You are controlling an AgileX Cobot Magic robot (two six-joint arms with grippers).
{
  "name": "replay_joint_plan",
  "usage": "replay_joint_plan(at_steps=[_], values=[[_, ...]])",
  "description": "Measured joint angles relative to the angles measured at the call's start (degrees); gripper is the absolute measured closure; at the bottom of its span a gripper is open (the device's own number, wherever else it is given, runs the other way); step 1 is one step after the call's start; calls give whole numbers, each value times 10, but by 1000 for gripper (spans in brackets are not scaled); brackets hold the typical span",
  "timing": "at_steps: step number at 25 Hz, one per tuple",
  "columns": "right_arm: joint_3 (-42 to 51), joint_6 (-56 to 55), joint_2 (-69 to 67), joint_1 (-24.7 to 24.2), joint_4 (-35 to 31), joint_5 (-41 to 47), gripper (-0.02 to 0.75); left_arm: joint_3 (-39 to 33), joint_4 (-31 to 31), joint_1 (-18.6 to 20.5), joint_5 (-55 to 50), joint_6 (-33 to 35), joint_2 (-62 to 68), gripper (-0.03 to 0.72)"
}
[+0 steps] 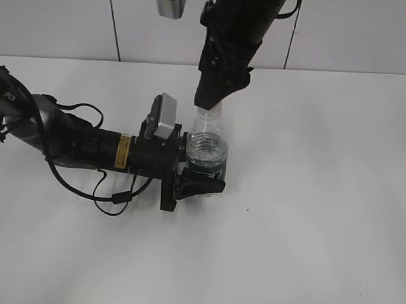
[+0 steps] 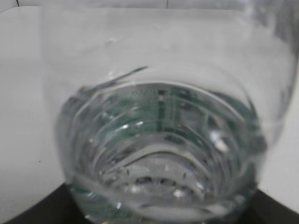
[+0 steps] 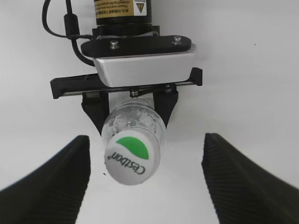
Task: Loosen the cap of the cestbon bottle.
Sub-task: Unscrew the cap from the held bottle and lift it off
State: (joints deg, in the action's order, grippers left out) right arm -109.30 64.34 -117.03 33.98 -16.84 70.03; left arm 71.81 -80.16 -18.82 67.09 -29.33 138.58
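The cestbon bottle (image 1: 206, 151), clear with a dark green label band, stands on the white table. My left gripper (image 1: 201, 169) lies low along the table and is shut on the bottle's lower body. In the left wrist view the bottle (image 2: 159, 140) fills the frame, with dark fingers (image 2: 28, 215) at the bottom corners. My right gripper (image 1: 209, 103) hangs over the neck and hides the cap in the exterior view. From the right wrist, the white cap (image 3: 133, 158) with its green mark sits between the wide-open right gripper (image 3: 145, 142), nearer the left finger (image 3: 65, 177), touching neither.
The left arm (image 1: 67, 141) with its cables stretches across the table's left side. The left wrist camera box (image 3: 142, 65) sits just left of the bottle. The white table (image 1: 322, 219) runs to a pale wall at the back.
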Motion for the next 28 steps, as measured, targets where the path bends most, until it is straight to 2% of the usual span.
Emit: replay_joint_plan(at_steps=[6, 11, 18, 28], values=[[-7, -126, 12, 0, 13, 0, 169, 0, 0, 0, 0, 0, 0, 284], [-30, -359, 13, 0, 44, 0, 169, 0, -1, -1, 0, 0, 0, 284], [-31, -666, 13, 0, 35, 0, 169, 0, -1, -1, -8, 0, 0, 284], [-27, -777, 36, 0, 28, 0, 169, 0, 0, -1, -11, -1, 0, 284]])
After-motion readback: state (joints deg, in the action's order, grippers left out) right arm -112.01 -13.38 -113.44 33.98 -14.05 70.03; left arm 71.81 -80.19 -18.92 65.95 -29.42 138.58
